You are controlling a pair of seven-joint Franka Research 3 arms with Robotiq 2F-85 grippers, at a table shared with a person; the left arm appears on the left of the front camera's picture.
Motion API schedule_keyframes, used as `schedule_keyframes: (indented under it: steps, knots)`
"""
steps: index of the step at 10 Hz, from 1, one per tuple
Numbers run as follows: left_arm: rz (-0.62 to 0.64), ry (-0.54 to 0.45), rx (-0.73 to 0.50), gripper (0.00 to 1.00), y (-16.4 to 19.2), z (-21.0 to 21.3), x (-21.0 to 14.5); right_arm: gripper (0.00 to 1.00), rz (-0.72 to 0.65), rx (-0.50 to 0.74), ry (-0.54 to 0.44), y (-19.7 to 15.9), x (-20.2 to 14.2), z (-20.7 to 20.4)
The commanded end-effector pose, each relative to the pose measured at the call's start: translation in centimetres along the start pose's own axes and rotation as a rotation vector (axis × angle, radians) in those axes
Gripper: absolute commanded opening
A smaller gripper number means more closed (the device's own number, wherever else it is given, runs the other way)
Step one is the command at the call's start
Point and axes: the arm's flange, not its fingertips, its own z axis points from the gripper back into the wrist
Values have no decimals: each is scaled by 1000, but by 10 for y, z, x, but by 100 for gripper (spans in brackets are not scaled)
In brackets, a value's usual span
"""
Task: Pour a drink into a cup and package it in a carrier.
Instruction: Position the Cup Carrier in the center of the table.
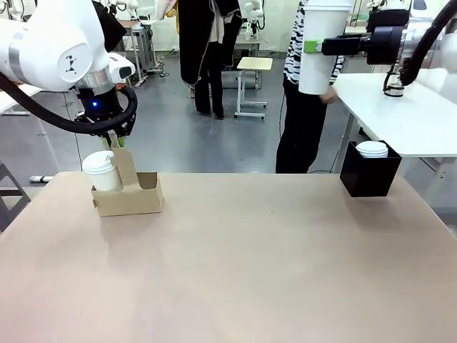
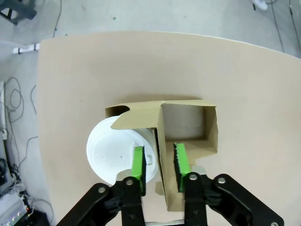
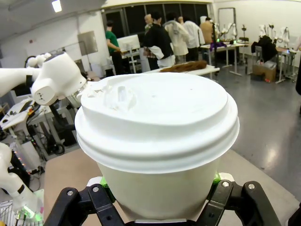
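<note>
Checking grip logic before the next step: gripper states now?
Left gripper: open, pads either side of the carrier handle tab, not clamped.
Right gripper: shut on a lidded white cup, held high.

My left arm [image 1: 50,43] shows glossy white rounded shells with a small black joint marking [image 1: 71,64], a blue light [image 1: 95,105] on its black wrist, and a thick black cable [image 1: 36,107] looping below. The left gripper [image 2: 160,162] is black, with green pads [image 2: 138,162] and silver screws [image 2: 192,177]; my right gripper [image 3: 160,183] looks the same
</note>
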Motion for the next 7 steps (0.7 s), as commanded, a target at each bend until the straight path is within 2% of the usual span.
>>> schedule_keyframes:
  steps: [1, 3, 4, 5, 7]
  knots:
    - [29, -8, 30, 0, -1, -2, 1, 80, 6, -10, -7, 0, 5, -2]
    - [27, -11, 20, 0, -5, -1, 1, 80, 6, -10, -7, 0, 5, -2]
    - [75, -32, 41, 0, -7, 0, 2, 80, 6, -10, -7, 0, 5, -2]
    - [9, 1, 0, 0, -1, -1, 0, 80, 6, -10, -7, 0, 5, -2]
    - [9, 1, 0, 0, -1, -1, 0, 80, 6, -10, -7, 0, 5, -2]
